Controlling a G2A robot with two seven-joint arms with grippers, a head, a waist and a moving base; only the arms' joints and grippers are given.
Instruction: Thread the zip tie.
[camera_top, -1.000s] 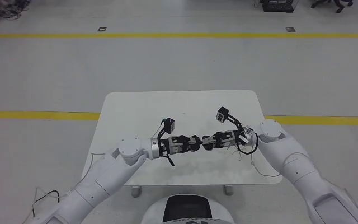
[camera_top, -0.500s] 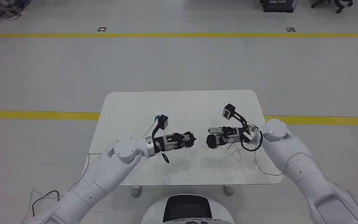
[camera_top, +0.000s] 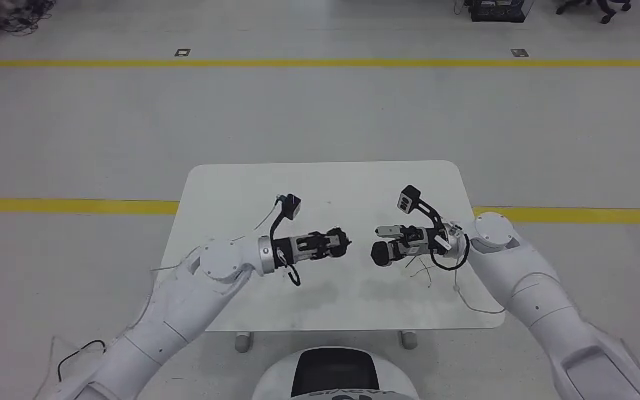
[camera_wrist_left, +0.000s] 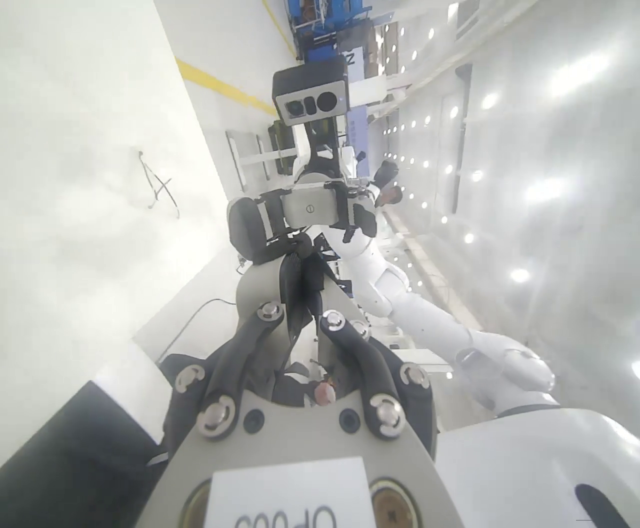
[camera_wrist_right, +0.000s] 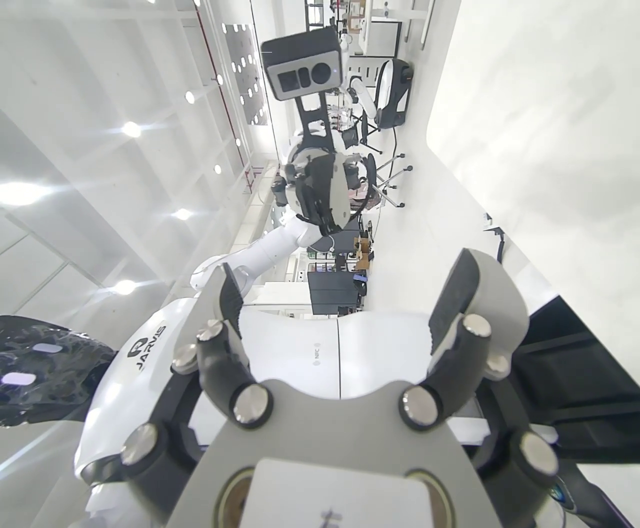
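Over the middle of the white table (camera_top: 330, 185), the two grippers, tip to tip a second ago, have drawn apart. The left gripper (camera_top: 340, 241) stays pinched narrow on a dark strip, apparently the zip tie (camera_wrist_left: 300, 295). The right gripper (camera_top: 378, 250), to its right, stands wide and empty. The threading pass looks either finished or broken off.

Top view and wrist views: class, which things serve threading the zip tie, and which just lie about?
For the job: left gripper, shut on a dark strip, likely the zip tie; right gripper, open and empty, facing it.
Lying about: thin black strands, perhaps spare ties, loose on the white table.
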